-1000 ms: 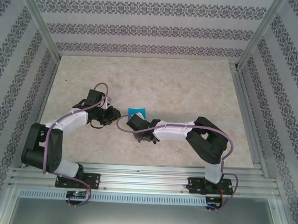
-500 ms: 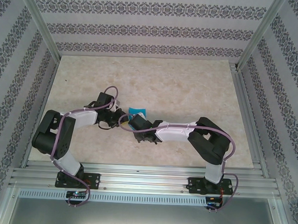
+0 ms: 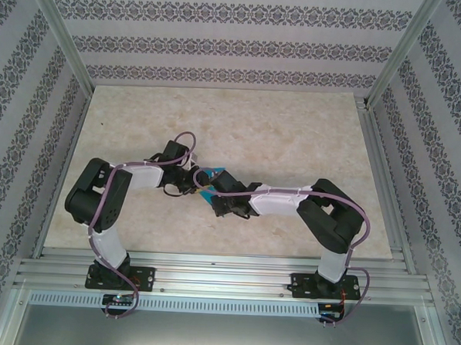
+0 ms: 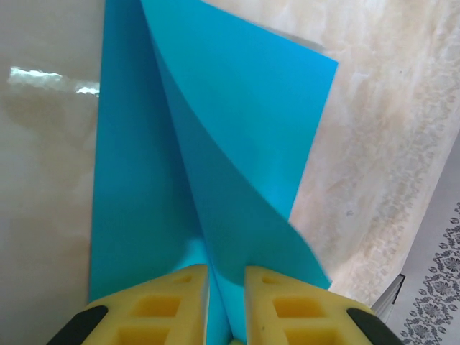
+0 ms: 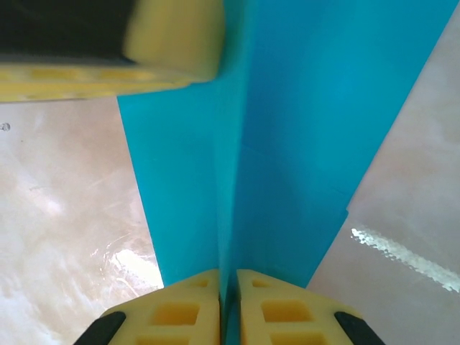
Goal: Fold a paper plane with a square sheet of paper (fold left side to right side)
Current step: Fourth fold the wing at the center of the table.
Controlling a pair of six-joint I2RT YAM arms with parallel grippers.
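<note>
The cyan-blue sheet of paper (image 3: 205, 194) is folded into layers and sits mid-table between both grippers. My left gripper (image 3: 194, 184) comes in from the left and is part open at it. In the left wrist view a curved flap of the paper (image 4: 237, 129) rises from between that gripper's (image 4: 226, 291) yellow fingers (image 4: 172, 302). My right gripper (image 3: 214, 190) comes in from the right and is slightly open around a standing crease of the paper (image 5: 309, 129), which runs up from its fingertips (image 5: 228, 287). The left gripper's yellow finger (image 5: 172, 43) shows at the far end of that crease.
The beige marble table (image 3: 294, 129) lies open behind and to both sides of the arms. Aluminium frame rails (image 3: 225, 269) run along the near edge, and patterned walls (image 3: 222, 41) close in the back and sides.
My left arm swung right to the paper and now has its gripper part open at it, beside the right gripper. The right gripper turned slightly in place. Less of the paper shows from above.
</note>
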